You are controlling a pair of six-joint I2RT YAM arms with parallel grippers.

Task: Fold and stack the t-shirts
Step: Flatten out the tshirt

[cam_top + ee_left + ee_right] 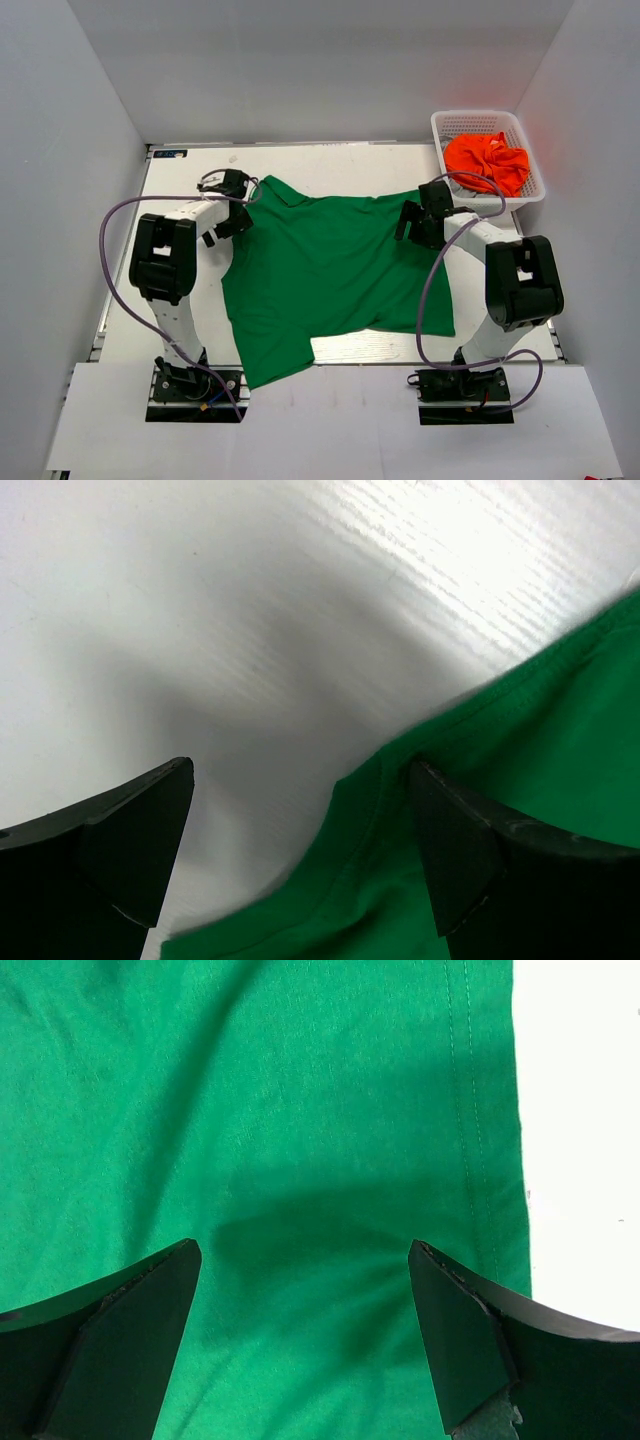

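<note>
Green t-shirt (330, 270) found spread on white table (330, 160), orange t-shirt (487, 160) crumpled in white lattice basket (475, 113) at far right, left gripper (300, 850) held wide at shirt's edge, right gripper (305, 1330) held wide over green cloth.

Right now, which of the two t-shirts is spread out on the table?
The green t-shirt; it lies spread on the table, while the orange t-shirt is crumpled inside the white basket.

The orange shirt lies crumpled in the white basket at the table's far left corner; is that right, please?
Not quite: the orange shirt lies crumpled in the white basket, but at the far right corner of the table, as the top view shows.
</note>
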